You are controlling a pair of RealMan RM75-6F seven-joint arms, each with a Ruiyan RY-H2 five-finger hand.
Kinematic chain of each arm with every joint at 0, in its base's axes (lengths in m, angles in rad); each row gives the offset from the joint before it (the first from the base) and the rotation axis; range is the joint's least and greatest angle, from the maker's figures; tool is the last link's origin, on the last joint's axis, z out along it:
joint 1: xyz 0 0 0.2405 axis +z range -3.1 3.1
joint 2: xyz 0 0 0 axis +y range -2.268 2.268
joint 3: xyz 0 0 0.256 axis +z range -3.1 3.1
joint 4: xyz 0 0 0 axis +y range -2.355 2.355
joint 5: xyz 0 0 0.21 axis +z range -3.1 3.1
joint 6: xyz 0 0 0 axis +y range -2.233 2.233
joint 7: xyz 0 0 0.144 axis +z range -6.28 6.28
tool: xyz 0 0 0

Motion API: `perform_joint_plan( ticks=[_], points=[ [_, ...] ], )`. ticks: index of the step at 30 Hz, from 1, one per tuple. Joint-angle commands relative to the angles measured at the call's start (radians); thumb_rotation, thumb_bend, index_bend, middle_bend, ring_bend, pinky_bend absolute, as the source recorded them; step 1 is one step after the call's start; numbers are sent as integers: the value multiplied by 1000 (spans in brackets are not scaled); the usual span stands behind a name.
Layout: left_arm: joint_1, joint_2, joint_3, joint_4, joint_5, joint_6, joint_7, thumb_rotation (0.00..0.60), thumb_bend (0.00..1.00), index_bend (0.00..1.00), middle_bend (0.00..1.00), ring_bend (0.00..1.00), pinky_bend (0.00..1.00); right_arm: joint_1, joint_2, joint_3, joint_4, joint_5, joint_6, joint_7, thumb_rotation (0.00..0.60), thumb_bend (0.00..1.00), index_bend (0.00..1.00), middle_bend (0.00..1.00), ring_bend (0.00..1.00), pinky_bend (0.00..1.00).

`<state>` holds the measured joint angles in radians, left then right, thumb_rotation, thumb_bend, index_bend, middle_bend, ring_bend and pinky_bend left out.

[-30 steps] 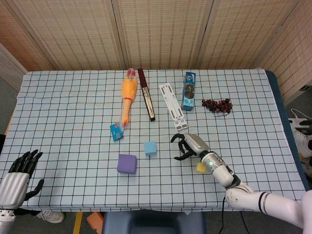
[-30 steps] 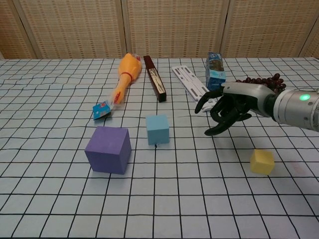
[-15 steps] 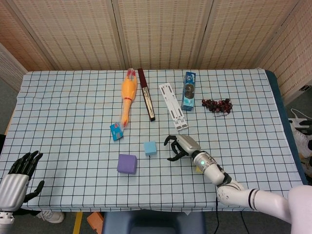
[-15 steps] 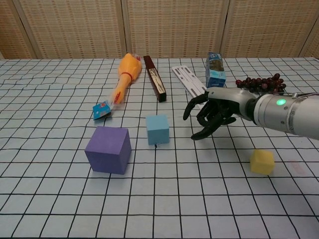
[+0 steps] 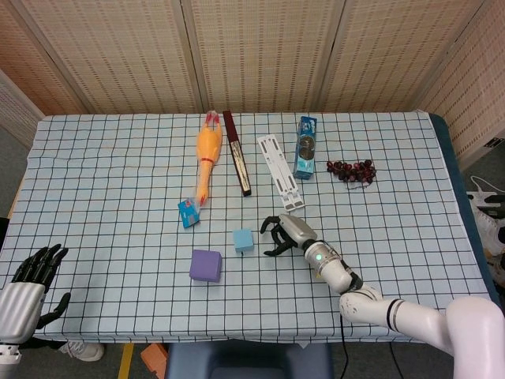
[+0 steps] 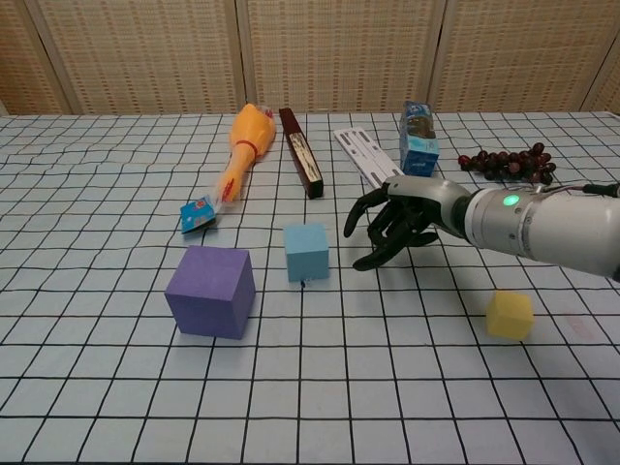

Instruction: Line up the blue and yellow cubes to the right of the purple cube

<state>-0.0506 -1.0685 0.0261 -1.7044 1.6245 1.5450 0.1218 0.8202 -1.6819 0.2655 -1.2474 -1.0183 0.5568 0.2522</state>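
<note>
Chest view: matte square-edged blue cube [image 6: 306,251]

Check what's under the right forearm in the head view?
Checkered tablecloth, the light blue cube and the white rack show around the right hand. The yellow cube is covered there; chest view shows it on the cloth beside the arm, untouched.

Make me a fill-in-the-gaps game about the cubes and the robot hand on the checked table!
1. The small light blue foam cube sits to the right of the big ____ cube.
2. The robot's right hand holds ____.
3. The small ____ cube lies nearest the right arm.
4. The dark bunch of ____ lies at the far right.

Missing words: purple; nothing; yellow; grapes
</note>
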Motion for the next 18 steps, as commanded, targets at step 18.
perform_joint_plan(
  ticks=[18],
  points=[
    [1, 9, 7, -11, 15, -6, -4, 600, 387, 0, 0, 0, 135, 26, -69, 7, 72, -34, -10, 31, 600, 24, 506, 815, 915, 1000]
  ],
)
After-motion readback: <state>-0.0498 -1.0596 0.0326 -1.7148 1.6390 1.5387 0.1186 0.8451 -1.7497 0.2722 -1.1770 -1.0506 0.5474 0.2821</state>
